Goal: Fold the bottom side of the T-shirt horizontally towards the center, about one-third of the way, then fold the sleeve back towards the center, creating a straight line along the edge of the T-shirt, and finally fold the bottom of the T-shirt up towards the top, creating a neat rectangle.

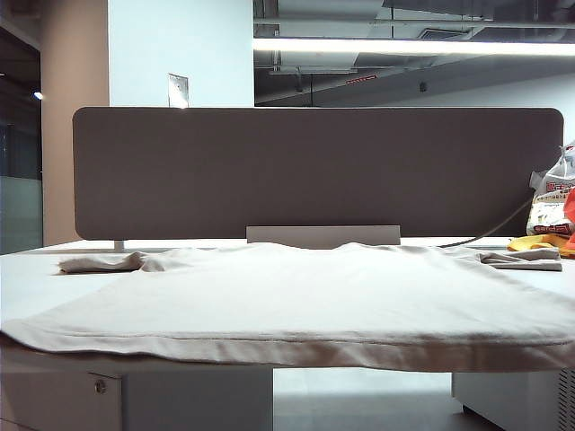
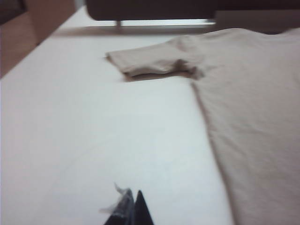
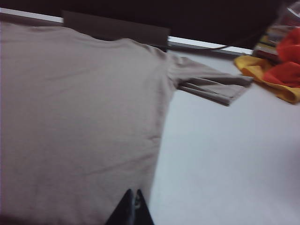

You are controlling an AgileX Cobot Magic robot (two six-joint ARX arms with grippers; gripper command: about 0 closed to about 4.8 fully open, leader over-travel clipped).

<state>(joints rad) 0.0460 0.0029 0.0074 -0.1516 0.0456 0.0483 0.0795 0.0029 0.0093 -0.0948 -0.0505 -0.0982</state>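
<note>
From the front, the T-shirt (image 1: 296,296) lies flat across the table (image 1: 36,269), hem (image 1: 296,348) at the near edge; no folds yet. The left gripper (image 2: 132,206), closed and empty, hovers over bare table beside the shirt's side edge. The right gripper (image 3: 133,206), also closed and empty, sits above the opposite side edge. Best pinch each side at one layer, lifting evenly.

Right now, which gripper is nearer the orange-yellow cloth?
Right. The right gripper sits shut at the T-shirt's side edge, on the orange-yellow cloth's side; the left gripper sits shut off the shirt's opposite side.

Beige T-shirt (image 1: 296,292) lies flat, unfolded, sleeves out; the bottom of the T-shirt (image 1: 287,346) overhangs the near edge.
</note>
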